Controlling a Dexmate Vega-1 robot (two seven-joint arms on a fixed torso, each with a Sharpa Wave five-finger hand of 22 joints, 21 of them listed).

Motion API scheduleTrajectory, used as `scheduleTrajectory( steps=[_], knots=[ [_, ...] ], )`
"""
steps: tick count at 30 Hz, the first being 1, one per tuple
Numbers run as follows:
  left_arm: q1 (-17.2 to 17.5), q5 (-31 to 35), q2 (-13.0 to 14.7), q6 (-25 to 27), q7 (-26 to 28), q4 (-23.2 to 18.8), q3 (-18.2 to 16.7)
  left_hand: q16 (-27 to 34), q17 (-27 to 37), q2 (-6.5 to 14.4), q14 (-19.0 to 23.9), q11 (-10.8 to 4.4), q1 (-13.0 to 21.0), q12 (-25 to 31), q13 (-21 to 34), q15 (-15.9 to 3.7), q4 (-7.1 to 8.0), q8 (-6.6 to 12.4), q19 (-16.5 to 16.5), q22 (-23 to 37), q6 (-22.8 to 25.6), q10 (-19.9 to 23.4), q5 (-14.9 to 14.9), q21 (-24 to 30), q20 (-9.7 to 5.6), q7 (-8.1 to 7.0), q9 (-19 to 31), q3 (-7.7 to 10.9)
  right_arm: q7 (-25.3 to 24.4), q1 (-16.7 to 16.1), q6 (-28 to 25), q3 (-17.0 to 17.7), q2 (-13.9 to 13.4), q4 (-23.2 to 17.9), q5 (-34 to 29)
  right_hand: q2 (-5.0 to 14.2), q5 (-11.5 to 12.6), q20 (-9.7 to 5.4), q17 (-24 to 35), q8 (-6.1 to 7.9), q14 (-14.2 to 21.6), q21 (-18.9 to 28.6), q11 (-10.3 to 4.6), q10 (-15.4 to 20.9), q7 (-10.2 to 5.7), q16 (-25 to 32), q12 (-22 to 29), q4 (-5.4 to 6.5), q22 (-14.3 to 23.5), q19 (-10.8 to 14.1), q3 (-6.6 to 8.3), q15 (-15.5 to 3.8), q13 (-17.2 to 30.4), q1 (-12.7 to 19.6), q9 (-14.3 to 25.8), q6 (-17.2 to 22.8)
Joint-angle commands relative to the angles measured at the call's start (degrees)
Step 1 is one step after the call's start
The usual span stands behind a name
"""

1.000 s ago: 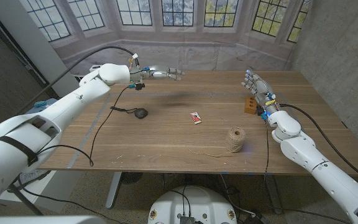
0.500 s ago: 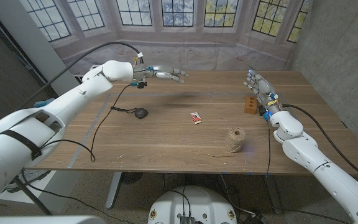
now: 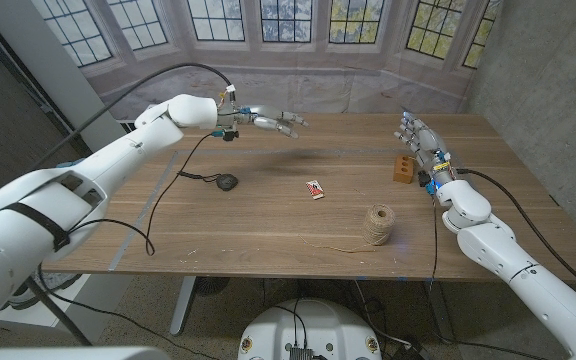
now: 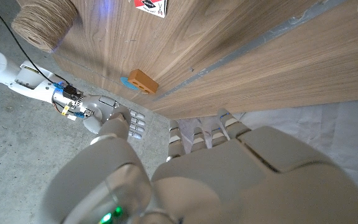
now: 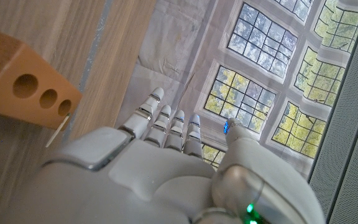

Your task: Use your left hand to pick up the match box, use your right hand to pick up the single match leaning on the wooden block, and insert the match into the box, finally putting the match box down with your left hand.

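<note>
Matchbox (image 3: 314, 188) lies untouched on the surface mid-way toward the twine spool (image 3: 377, 224), so the left hand (image 3: 273, 123), fingers spread and empty, should descend squarely over it; right hand (image 3: 417, 139), fingers released, waits beside the wooden block (image 3: 402, 167) and match (image 5: 58, 130).

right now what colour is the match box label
Red and white with black marks on the match box; clearest in the left wrist view.

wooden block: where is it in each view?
Head view: block right of centre on the table, beside the right hand.
Left wrist view: small orange block near the table's far edge.
Right wrist view: large, with three holes, match leaning on it.
Shared landmark: right hand.
</note>
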Motion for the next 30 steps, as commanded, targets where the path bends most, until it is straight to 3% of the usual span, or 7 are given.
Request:
scheduleTrajectory(
  steps=[1,13,30],
  knots=[
    [-2.95,3.32,-1.41,-4.4,-1.23,3.21,2.03,-0.03,0.3,-0.2,-0.3,-0.74,1.13,0.18,0.15,-0.55,-0.65,0.55,0.11,0.11,0.26,-0.06,-0.12,-0.1,-0.29,-0.76,0.28,0.14,-1.71,-1.85,-1.06,0.7,-0.54,-2.53,-0.39,-0.05,-0.2,-1.73,0.1,0.19,0.52,0.26,0.4,0.22,0.2,0.39,0.17,-0.21,0.29,0.38,0.35,-1.86,0.31,0.49,0.34,0.07],
    [-7.24,8.7,-3.67,-8.78,-1.63,7.85,5.3,-0.04,0.33,-1.22,-0.49,-1.37,3.12,0.07,0.17,-0.82,-1.49,0.56,-0.05,0.08,0.1,-0.48,-0.04,-0.32,-0.67,-1.65,0.29,0.13,-2.73,-2.33,-1.35,0.95,-0.32,-3.28,-0.78,0.04,-0.22,-1.66,0.2,0.14,0.63,0.27,0.72,0.26,0.35,0.5,0.16,-0.18,0.3,0.52,0.49,-1.73,0.33,0.47,0.35,0.04],
    [-15.26,14.15,-9.6,-19.29,0.83,21.56,10.87,0.27,0.38,-3.3,0.25,-1.95,6.15,0.29,0.2,-0.95,-1.81,1.08,1.09,0.05,1.31,-0.17,0.32,-0.09,-0.68,-2.41,0.3,-0.11,-3.92,-2.5,-1.15,1.01,0.52,-2.85,-1.22,0.05,-0.24,-1.64,0.31,0.12,0.69,0.26,0.81,0.24,0.48,0.59,0.12,-0.13,0.3,0.61,0.59,-1.66,0.34,0.38,0.36,0.1]
  ],
)
